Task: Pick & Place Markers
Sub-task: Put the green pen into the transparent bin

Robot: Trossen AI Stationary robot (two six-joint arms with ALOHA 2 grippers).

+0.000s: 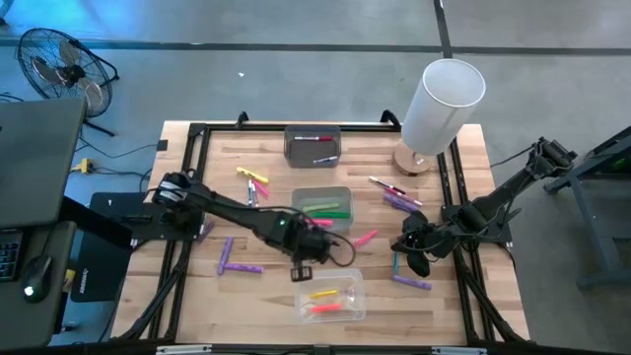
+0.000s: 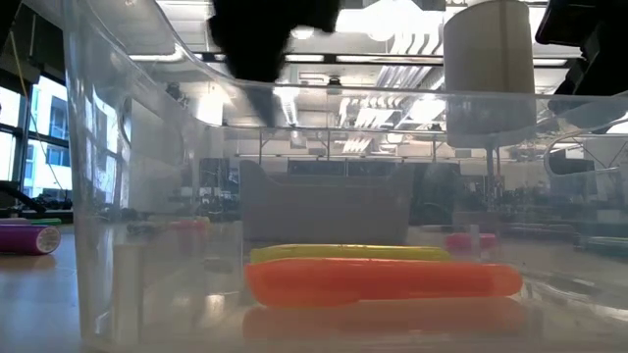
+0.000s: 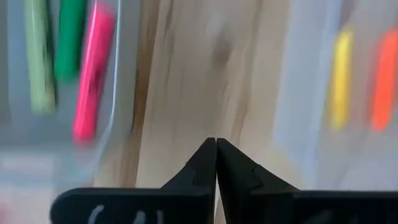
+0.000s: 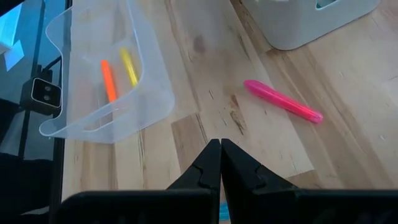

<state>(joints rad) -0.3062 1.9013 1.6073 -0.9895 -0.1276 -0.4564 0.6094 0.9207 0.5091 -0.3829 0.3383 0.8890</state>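
left hand (image 1: 302, 272) was clenched with nothing in it, fingers (image 3: 205, 163) pressed tip to tip, positioned above bare bench (image 1: 246, 296) between the grey bin (image 1: 322, 204) and the clear bin (image 1: 332, 295). right hand (image 1: 414, 262) was likewise clenched and empty, resting low over the bench's right side. markers inspected: a yellow marker (image 1: 325, 293) and an orange marker (image 1: 330, 308) lay side by side inside the clear bin; green and pink markers (image 1: 325, 208) lay in the grey bin; two more sat in the far grey bin (image 1: 313, 144). a loose pink marker (image 4: 283, 101) lay on the bench between the two hands. further purple, yellow and pink markers lay scattered on the bench to my left and right. a white cylinder (image 1: 441, 105) stood at the far right corner.
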